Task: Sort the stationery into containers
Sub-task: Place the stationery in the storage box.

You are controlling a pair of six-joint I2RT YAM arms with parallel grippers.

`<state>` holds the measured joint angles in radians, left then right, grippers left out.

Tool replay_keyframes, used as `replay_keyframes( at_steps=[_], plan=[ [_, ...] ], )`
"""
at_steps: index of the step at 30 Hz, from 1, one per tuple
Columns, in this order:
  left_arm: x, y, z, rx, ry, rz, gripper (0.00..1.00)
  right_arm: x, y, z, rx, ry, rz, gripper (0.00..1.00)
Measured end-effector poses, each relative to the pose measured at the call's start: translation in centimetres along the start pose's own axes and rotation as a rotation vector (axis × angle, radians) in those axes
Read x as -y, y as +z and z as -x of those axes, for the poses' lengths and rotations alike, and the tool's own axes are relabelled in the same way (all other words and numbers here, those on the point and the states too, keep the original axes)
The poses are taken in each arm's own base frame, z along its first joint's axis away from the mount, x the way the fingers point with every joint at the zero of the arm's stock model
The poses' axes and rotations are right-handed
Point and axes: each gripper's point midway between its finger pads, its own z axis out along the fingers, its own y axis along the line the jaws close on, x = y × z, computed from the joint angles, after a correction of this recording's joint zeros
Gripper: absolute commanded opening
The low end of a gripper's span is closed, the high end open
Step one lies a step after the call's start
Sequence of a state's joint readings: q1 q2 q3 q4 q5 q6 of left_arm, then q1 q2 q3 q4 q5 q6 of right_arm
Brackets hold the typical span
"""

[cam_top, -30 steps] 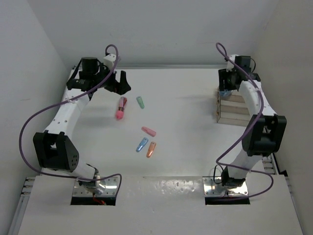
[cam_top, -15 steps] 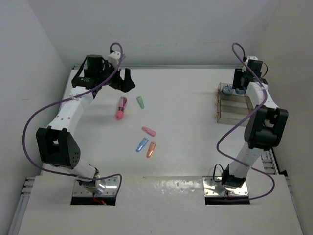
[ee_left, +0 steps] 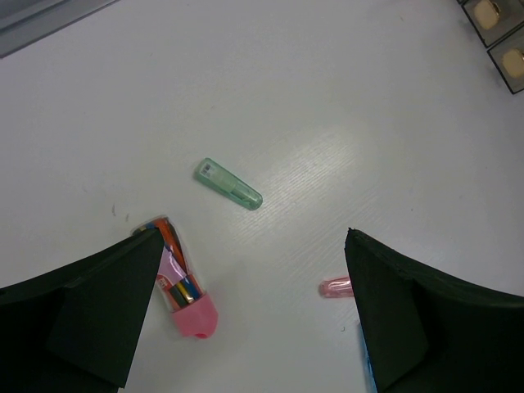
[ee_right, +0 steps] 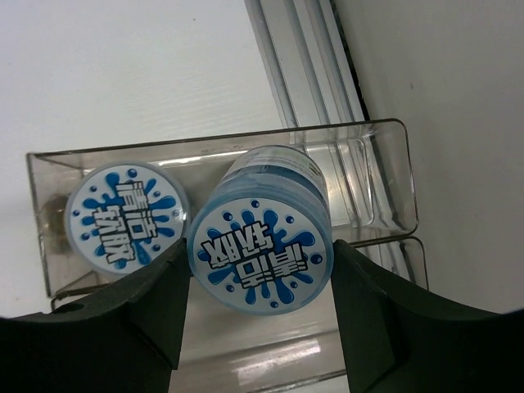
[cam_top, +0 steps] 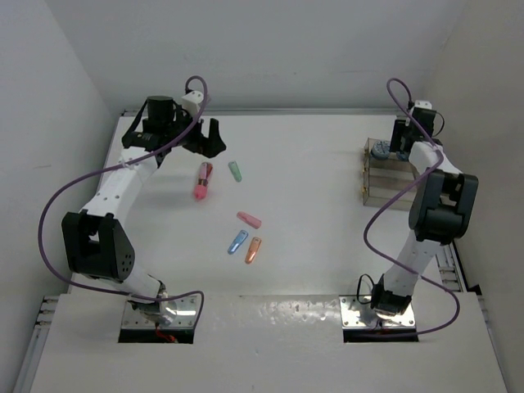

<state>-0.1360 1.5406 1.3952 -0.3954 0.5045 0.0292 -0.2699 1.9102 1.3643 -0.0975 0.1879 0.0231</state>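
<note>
We start with the white table [cam_top: 311,164], which carries everything. The left arm [cam_top: 123,180] reaches to the far left corner, and the right arm [cam_top: 438,196] stretches to the far right edge.

At that right edge sits the clear box [cam_top: 385,187], with see-through walls and a brownish base. The right gripper [ee_right: 260,278] hangs over its far end. Its two fingers press on either side of the gripped roll [ee_right: 260,250], a blue-and-white round one with its printed face turned to the wrist camera. This roll sits within the outline of the box's far compartment. We cannot tell whether it touches the bottom. The other roll [ee_right: 124,214], of the same print, lies in the same compartment just beside the first.

The left gripper [ee_left: 255,246] hovers above the table with its jaws spread wide, gripping nothing.

The rest of the stationery lies loose on the table, well apart from the box. The pink marker [cam_top: 202,180] is nearest the left gripper, lying flat with its rounded pink cap toward the arm bases. The green capsule [cam_top: 235,170] lies just to its right. Nearer to us, the pink capsule [cam_top: 249,219] lies alone. The blue capsule [cam_top: 237,241] and the orange capsule [cam_top: 253,250] lie side by side below it, close but apart.
</note>
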Motion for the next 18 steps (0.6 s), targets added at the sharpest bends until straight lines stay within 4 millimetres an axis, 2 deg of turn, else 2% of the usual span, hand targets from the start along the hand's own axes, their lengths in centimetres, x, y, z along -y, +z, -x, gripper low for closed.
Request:
replay_keyframes(
  at_steps=[6,9,12,13,15,17,18],
  plan=[
    [-0.4,0.1,-0.6,-0.022,0.005,0.003,1.0,0.3,1.5,-1.3,-0.023,0.036,-0.008,0.0],
    [-0.7,0.6,-1.4,-0.049,-0.003,0.005,1.0,0.3,2.3,-2.0,-0.045,0.051,-0.007,0.06],
    [-0.9,0.8,-1.9,-0.066,-0.006,0.006,1.0,0.2,3.4,-2.7,-0.075,0.059,-0.005,0.24],
    [-0.9,0.8,-2.0,-0.07,-0.005,0.006,1.0,0.3,3.8,-2.6,-0.076,0.064,-0.007,0.47],
    [-1.0,0.8,-2.0,-0.071,-0.002,0.009,1.0,0.2,3.9,-2.5,-0.084,0.067,-0.004,0.67],
    [-1.0,0.8,-2.1,-0.072,0.0,0.012,1.0,0.2,4.0,-2.4,-0.09,0.071,0.0,0.79],
    [-1.1,0.8,-2.2,-0.074,-0.001,0.014,1.0,0.2,4.0,-2.3,-0.092,0.07,-0.001,0.81]
  ],
)
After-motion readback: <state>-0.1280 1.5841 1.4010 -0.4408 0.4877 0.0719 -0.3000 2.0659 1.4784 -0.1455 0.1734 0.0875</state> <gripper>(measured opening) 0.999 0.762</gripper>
